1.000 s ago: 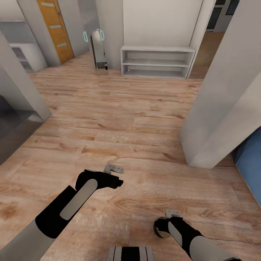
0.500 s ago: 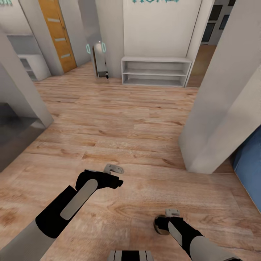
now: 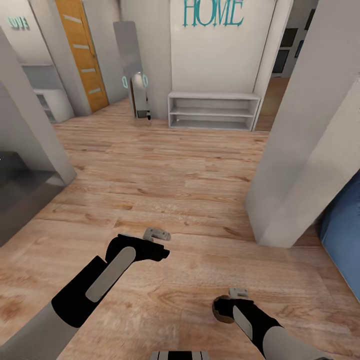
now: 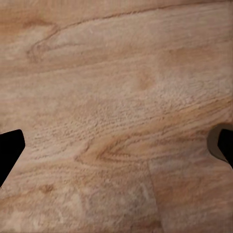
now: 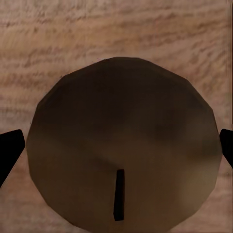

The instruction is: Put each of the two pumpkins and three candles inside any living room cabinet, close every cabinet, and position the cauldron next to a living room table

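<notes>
Over the wood floor (image 3: 190,170), both arms are reaching forward and hanging low. Right gripper (image 3: 226,308) is clamping a candle (image 5: 121,145) pointing down, left gripper (image 3: 157,234) is hanging spread with nothing in it.

The floor (image 3: 165,170) runs forward to a far wall (image 3: 215,55). An open shelf bench (image 3: 214,111) stands on the floor against that wall, below the lettering (image 3: 213,12). Left of the bench, a mirror (image 3: 129,60) leans at the wall, and a door (image 3: 82,50) lies further left. A pillar (image 3: 305,140) rises at the right, another pillar (image 3: 25,125) at the left. Near the robot, the left gripper (image 3: 156,234) hangs over the floor, left of and ahead of the right gripper (image 3: 239,295), whose fingers (image 5: 9,150) flank a candle (image 5: 121,145).
</notes>
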